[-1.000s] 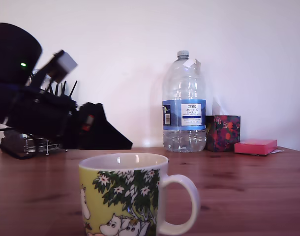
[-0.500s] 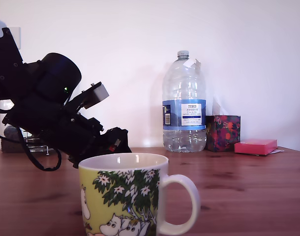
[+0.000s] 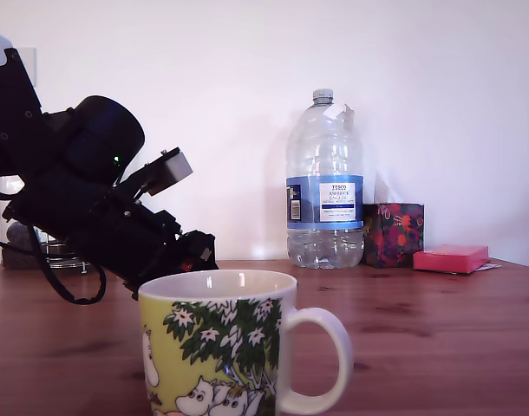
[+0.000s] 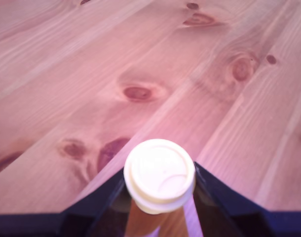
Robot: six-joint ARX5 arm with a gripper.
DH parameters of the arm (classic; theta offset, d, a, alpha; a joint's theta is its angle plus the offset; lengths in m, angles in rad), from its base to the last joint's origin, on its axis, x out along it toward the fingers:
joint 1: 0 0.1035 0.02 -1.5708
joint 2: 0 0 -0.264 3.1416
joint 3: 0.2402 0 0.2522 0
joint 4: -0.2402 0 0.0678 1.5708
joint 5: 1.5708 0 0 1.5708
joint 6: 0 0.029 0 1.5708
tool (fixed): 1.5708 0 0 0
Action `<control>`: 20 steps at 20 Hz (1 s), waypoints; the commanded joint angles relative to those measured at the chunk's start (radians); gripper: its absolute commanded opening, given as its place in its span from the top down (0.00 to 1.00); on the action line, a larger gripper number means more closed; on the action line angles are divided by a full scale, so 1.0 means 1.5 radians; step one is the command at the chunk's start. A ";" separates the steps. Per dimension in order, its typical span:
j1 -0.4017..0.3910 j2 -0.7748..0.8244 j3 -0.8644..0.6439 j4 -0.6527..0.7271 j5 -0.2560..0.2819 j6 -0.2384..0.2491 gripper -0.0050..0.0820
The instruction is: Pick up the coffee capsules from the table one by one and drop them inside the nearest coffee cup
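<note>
A pale beige coffee capsule (image 4: 159, 174) sits low in the wrist view, seen end-on, just above the reddish-brown table (image 4: 140, 74). My gripper (image 4: 159, 180) has one dark finger (image 4: 103, 197) pressed against each side of it and looks shut on it. In the exterior view the arm tilts down towards the table at the left, and the gripper (image 3: 199, 257) ends just behind the rim of the yellow coffee cup (image 3: 221, 347). That cup stands in the foreground with its white handle to the exterior view's right, and it hides the capsule.
A large clear water bottle (image 3: 324, 186) stands at the back of the table. To its right in the exterior view are a dark patterned box (image 3: 393, 234) and a pink pad (image 3: 450, 257). A metal rack (image 3: 56, 256) sits behind the arm.
The arm swung from a raised pose at the exterior view's left and tilted down to the table behind the cup. Over the last half second it only settled slightly lower.
</note>
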 commanded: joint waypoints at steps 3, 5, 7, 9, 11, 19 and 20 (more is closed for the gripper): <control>-0.002 -0.016 0.002 -0.025 0.012 0.003 0.70; -0.002 -0.052 0.003 -0.063 0.025 0.003 0.70; -0.002 -0.096 0.003 -0.113 0.030 0.003 0.70; -0.002 -0.145 0.003 -0.169 0.043 0.003 0.70; -0.002 -0.192 0.003 -0.230 0.071 0.003 0.70; -0.068 -0.344 0.002 -0.441 0.081 0.005 0.69; -0.084 -0.353 0.002 -0.462 0.070 0.005 0.69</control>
